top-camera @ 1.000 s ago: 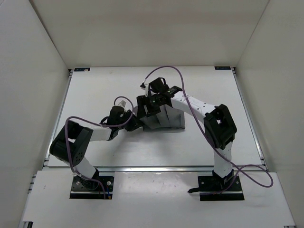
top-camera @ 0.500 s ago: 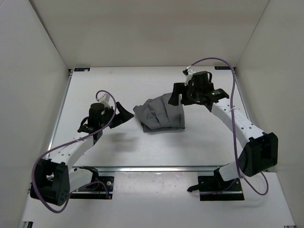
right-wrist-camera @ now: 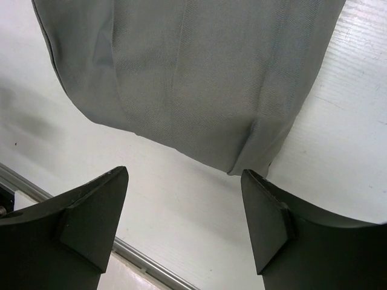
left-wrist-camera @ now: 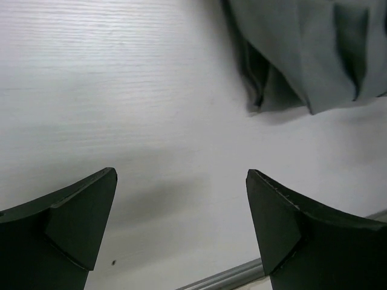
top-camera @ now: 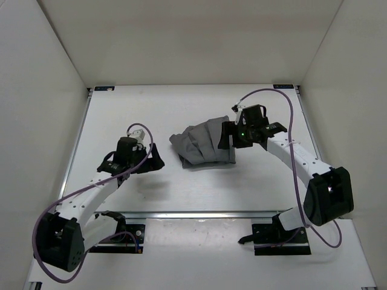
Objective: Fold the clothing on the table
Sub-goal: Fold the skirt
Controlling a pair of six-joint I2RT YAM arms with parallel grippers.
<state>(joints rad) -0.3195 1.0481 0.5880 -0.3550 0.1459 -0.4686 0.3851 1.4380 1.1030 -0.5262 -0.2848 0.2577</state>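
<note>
On table | clothing edge hidden | left end effector, right end effector: spread, empty

From the left wrist we see the clothing cut off at upper right; overhead, the right gripper hides its right edge.

Overhead camera looks down from behind the arm bases. Wrist cameras face the matte white tabletop closely; all share the creased dark grey garment.
</note>
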